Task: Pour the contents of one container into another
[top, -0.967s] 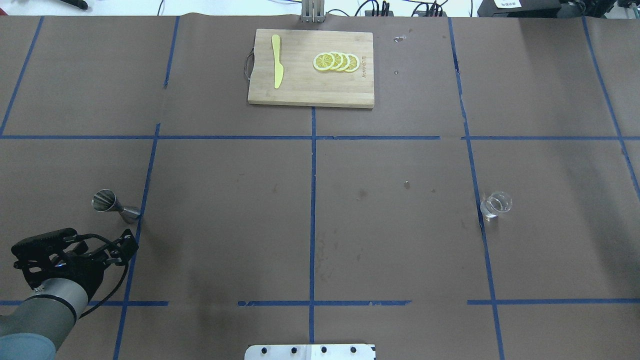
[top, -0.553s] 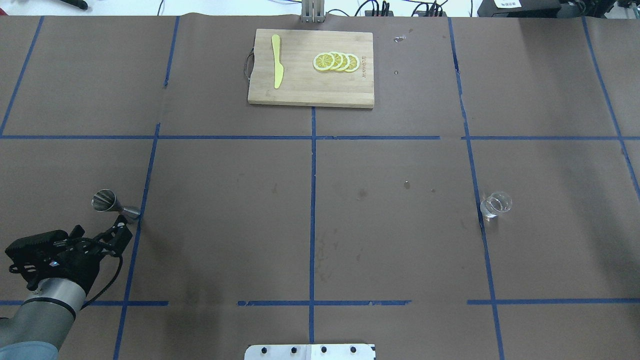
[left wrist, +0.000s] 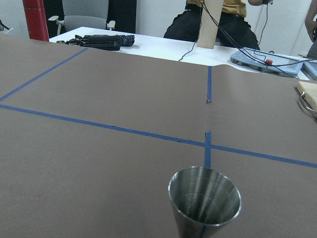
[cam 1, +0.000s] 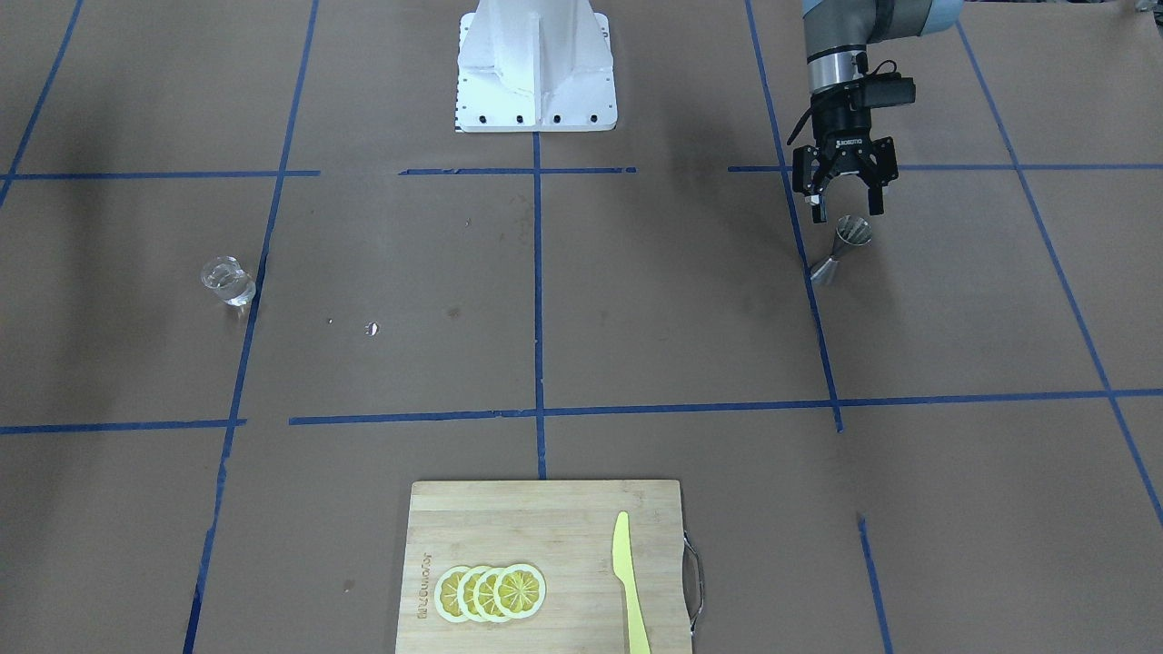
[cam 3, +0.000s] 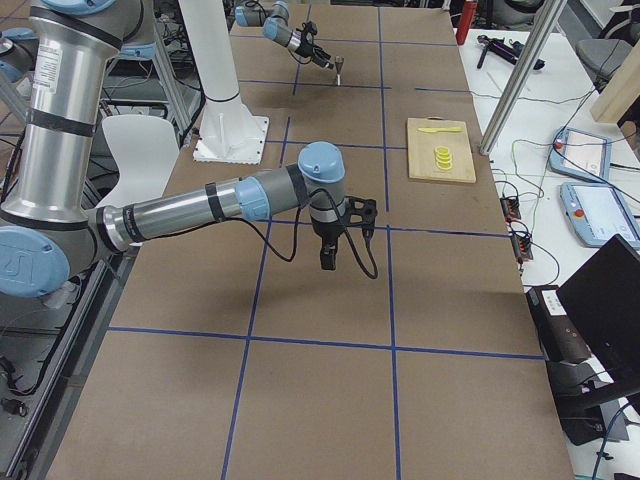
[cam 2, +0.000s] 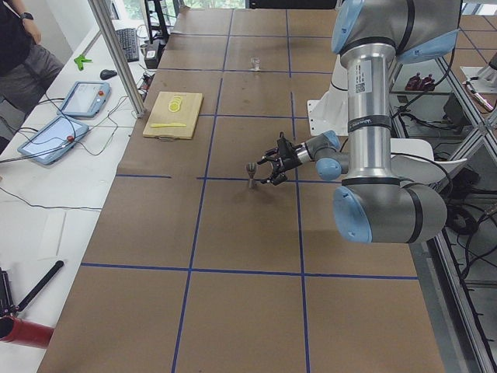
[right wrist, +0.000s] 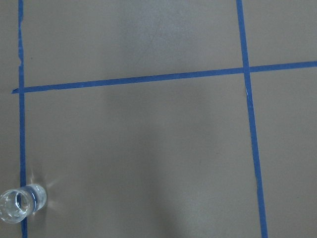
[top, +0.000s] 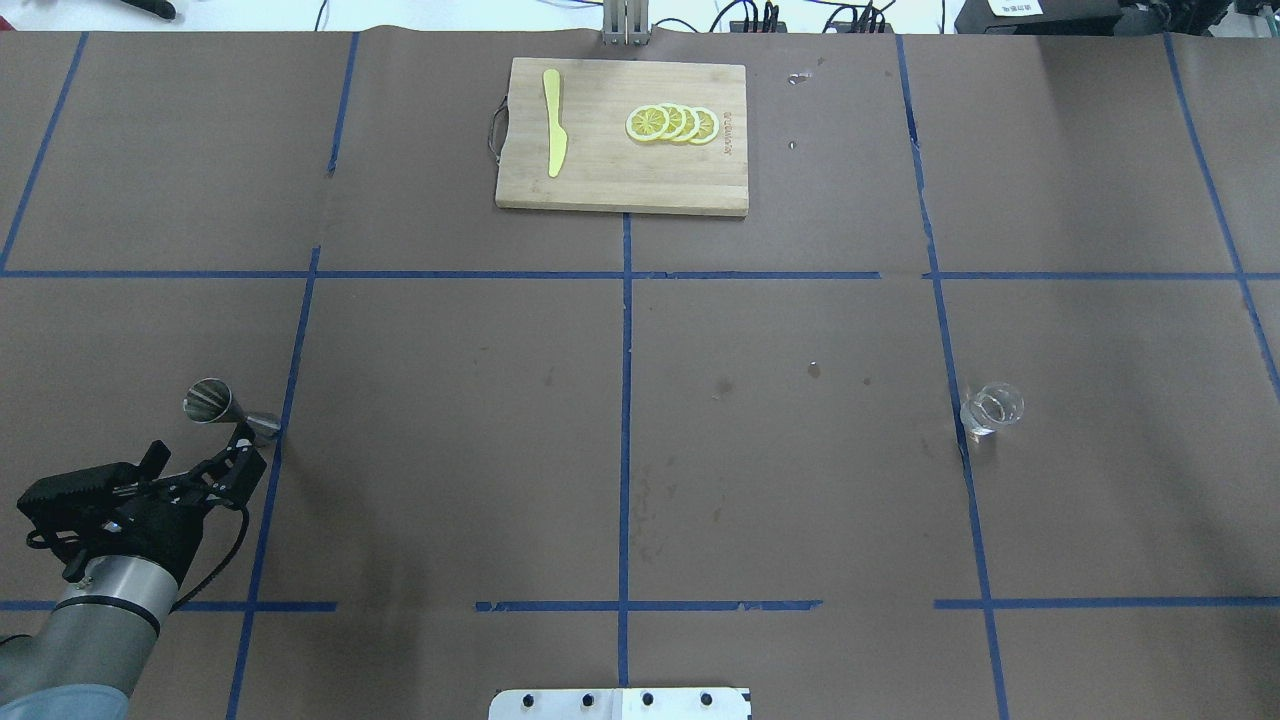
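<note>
The left gripper [cam 1: 847, 209] hangs wide open and empty just on the robot's side of the jigger [cam 1: 840, 250], jaws spread a little wider than the jigger's top cup. The jigger stands upright on the table [top: 450, 450]. In the left wrist view it sits right of centre and low. I cannot tell whether it holds liquid. The glass [top: 990, 408] stands well apart from the jigger, far to the robot's right. The right gripper [cam 3: 328, 255] shows only in a side view, also well apart from the jigger, and it is wide open.

The likeliest trouble is a tip-over. The jigger looks narrow-waisted and top-heavy, so one jaw clipping the rim on the way in would knock it down and spill it. An off-centre close would shove it sideways first. The slick steel cone could also squirt out of the pads if gripped on the slope. After that, the long carry to the small-mouthed glass leaves room for sloshing or a missed pour.
</note>
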